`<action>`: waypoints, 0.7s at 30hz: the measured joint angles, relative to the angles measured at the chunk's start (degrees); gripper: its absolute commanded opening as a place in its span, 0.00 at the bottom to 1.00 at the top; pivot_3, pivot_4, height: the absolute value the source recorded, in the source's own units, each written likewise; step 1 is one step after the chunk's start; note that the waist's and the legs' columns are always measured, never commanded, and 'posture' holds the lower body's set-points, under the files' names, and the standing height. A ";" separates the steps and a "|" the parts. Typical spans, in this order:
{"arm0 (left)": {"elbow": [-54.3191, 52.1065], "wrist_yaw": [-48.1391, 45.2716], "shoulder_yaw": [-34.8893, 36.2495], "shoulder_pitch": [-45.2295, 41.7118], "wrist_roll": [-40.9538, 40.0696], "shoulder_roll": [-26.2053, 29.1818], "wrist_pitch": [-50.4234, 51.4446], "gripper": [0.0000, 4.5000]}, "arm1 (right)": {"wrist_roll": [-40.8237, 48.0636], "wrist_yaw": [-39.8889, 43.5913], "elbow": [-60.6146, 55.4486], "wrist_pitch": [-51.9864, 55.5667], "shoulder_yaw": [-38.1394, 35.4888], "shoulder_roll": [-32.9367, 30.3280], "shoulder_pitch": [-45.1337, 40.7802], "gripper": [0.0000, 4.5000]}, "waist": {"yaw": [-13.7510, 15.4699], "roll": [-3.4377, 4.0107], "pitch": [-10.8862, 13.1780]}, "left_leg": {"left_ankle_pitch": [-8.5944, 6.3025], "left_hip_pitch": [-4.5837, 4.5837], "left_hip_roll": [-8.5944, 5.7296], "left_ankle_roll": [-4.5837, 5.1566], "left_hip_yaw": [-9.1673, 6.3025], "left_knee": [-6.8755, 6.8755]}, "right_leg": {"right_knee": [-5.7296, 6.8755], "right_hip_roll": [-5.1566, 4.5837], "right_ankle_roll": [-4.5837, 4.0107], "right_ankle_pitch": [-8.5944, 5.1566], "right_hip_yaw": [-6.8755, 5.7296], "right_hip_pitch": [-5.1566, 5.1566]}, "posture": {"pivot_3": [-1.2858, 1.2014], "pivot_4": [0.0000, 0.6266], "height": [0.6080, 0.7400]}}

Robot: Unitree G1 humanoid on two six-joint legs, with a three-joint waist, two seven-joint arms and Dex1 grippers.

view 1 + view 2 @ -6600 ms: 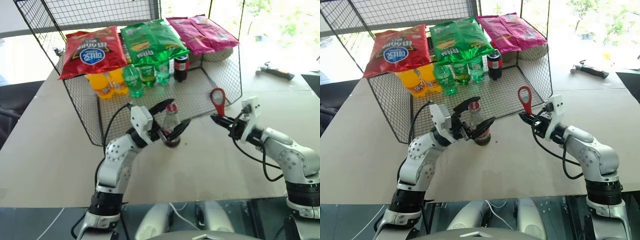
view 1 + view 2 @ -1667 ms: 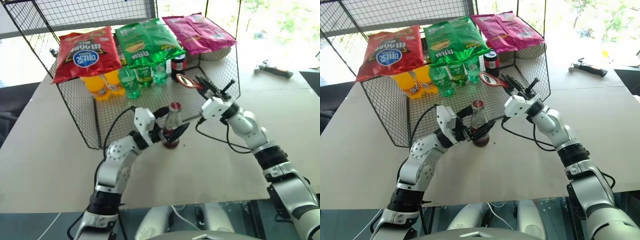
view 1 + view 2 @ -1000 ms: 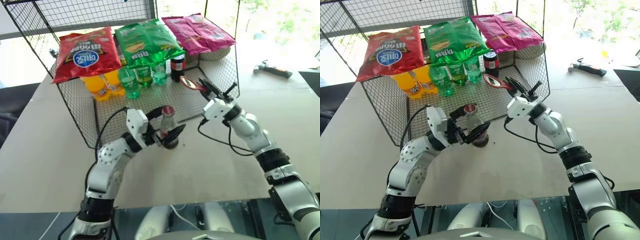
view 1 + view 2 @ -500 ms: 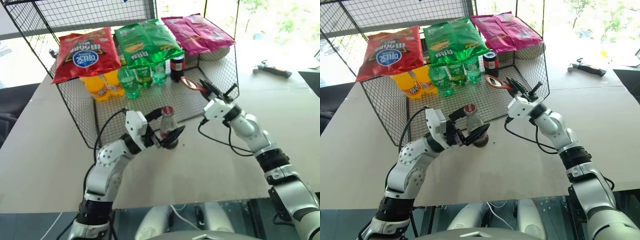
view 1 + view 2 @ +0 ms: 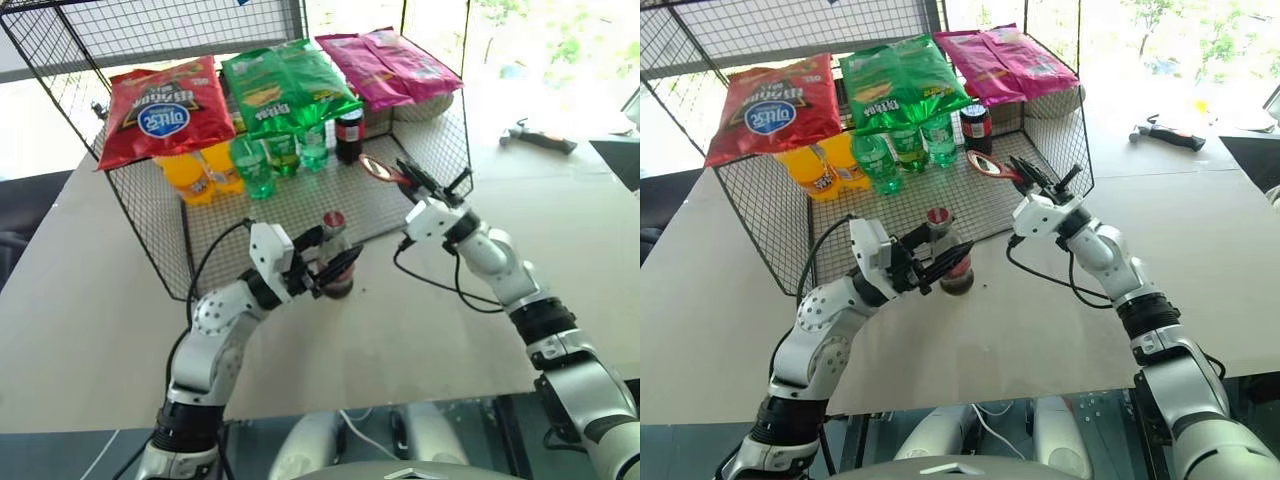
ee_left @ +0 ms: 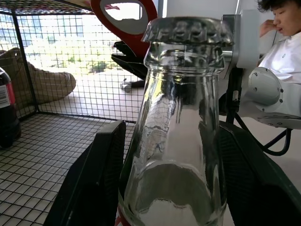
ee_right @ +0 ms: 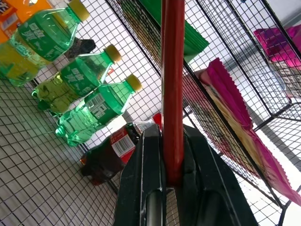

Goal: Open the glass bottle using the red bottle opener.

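The glass bottle (image 5: pixel 335 262) stands upright on the table just in front of the wire basket, its red crown cap (image 5: pixel 333 219) on. My left gripper (image 5: pixel 338 247) is around the bottle's body, with a black finger (image 6: pixel 101 174) pressed against each side. Behind and to the right of the bottle, above cap height, my right gripper (image 5: pixel 418 180) is shut on the handle of the red bottle opener (image 5: pixel 378 168). The opener's ring head points toward the basket. In the right wrist view the opener's handle (image 7: pixel 172 70) runs straight out from between the clamped fingers.
The wire basket (image 5: pixel 150 220) behind the bottle holds red (image 5: pixel 160 110), green (image 5: pixel 285 80) and pink (image 5: pixel 385 65) snack bags, green bottles (image 5: pixel 285 155), orange bottles (image 5: pixel 205 170) and a squat dark bottle (image 5: pixel 348 135). A hammer (image 5: pixel 540 140) lies far right. A person (image 6: pixel 287 33) sits beyond the table.
My left gripper's fingers have closed in from wide open onto the bottle's sides. The right arm and the opener have moved up and sideways.
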 measured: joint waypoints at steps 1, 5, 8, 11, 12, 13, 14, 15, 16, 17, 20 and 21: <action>-0.02 0.00 0.00 0.00 0.02 0.06 0.00 0.51 | 0.31 1.68 -0.56 -0.51 1.07 0.41 0.15 0.00 | -0.02 0.00 0.00 | 0.00 0.00 0.00 0.00 0.00 0.00 | 0.00 0.00 0.00 0.00 0.00 0.00 | 0.52 0.24 0.96; -0.04 -0.04 0.04 0.08 0.02 0.24 -0.02 0.51 | 2.17 6.45 -4.25 -1.50 4.72 2.74 2.54 0.00 | 0.04 -0.01 -0.01 | 0.00 0.00 0.00 0.00 -0.01 0.02 | 0.00 0.00 0.00 0.00 -0.01 0.00 | 0.52 0.24 0.96; -0.04 0.05 0.22 0.19 0.04 0.29 -0.03 0.51 | 2.60 7.86 -6.90 -1.63 5.38 3.00 3.25 0.00 | 0.08 -0.03 -0.02 | 0.00 0.01 0.00 0.00 0.00 0.16 | 0.04 0.00 0.02 0.01 -0.02 0.06 | 0.52 0.24 0.96; -0.04 -0.01 0.26 0.19 0.46 0.39 -0.08 0.51 | 2.50 8.14 -7.87 -1.61 5.49 2.97 4.06 0.00 | 0.10 -0.04 -0.02 | 0.00 0.06 0.00 0.00 0.00 0.26 | 0.20 0.01 0.00 0.02 -0.04 0.08 | 0.52 0.24 0.96; -0.04 0.00 0.28 0.19 0.57 0.39 -0.09 0.51 | 2.39 8.17 -8.43 -1.62 5.54 2.93 4.44 0.00 | 0.09 -0.04 -0.03 | 0.00 0.08 0.00 -0.01 0.00 0.27 | 0.23 0.01 -0.02 0.03 -0.04 0.09 | 0.52 0.24 0.96; -0.04 0.02 0.31 0.19 0.64 0.41 -0.09 0.51 | 2.39 8.17 -8.86 -1.63 5.52 2.93 4.79 0.00 | 0.08 -0.04 -0.03 | 0.01 0.10 0.00 -0.02 0.00 0.27 | 0.26 0.01 -0.03 0.04 -0.04 0.09 | 0.52 0.24 0.96; -0.04 0.02 0.32 0.19 0.68 0.42 -0.08 0.51 | 2.38 8.16 -8.98 -1.63 5.51 2.91 4.99 0.00 | 0.08 -0.04 -0.03 | 0.01 0.11 0.00 -0.02 0.00 0.27 | 0.28 0.01 -0.04 0.04 -0.03 0.09 | 0.52 0.24 0.96; -0.04 0.04 0.32 0.18 0.72 0.43 -0.08 0.51 | 2.33 8.15 -9.02 -1.71 5.48 2.82 5.16 0.00 | 0.08 -0.04 -0.03 | 0.01 0.12 0.00 -0.03 0.01 0.28 | 0.30 0.01 -0.04 0.05 -0.03 0.09 | 0.52 0.24 0.96; -0.04 0.04 0.32 0.18 0.73 0.43 -0.07 0.51 | 2.24 8.14 -9.05 -1.85 5.47 2.61 5.26 0.00 | 0.08 -0.04 -0.03 | 0.01 0.12 0.00 -0.03 0.01 0.30 | 0.31 0.01 -0.04 0.05 -0.03 0.09 | 0.52 0.24 0.96; -0.04 0.00 0.29 0.17 0.74 0.44 -0.06 0.51 | 1.94 8.10 -9.23 -2.27 5.47 2.05 5.34 0.00 | 0.09 -0.04 -0.03 | 0.01 0.11 0.00 -0.03 0.01 0.32 | 0.32 0.01 -0.04 0.05 -0.03 0.09 | 0.52 0.24 0.96; -0.03 -0.05 0.36 0.17 0.70 0.50 -0.03 0.51 | 0.65 7.85 -9.41 -3.00 5.35 0.43 5.71 0.00 | 0.11 -0.05 -0.05 | 0.01 0.11 0.00 -0.03 0.00 0.36 | 0.33 0.01 -0.04 0.05 -0.05 0.11 | 0.52 0.24 0.96; -0.03 -0.05 0.32 0.16 0.77 0.50 -0.03 0.51 | -0.33 7.31 -9.40 -3.35 5.43 0.19 5.89 0.00 | 0.11 -0.05 -0.05 | 0.01 0.12 0.00 -0.03 0.01 0.37 | 0.34 0.01 -0.04 0.05 -0.04 0.11 | 0.52 0.24 0.96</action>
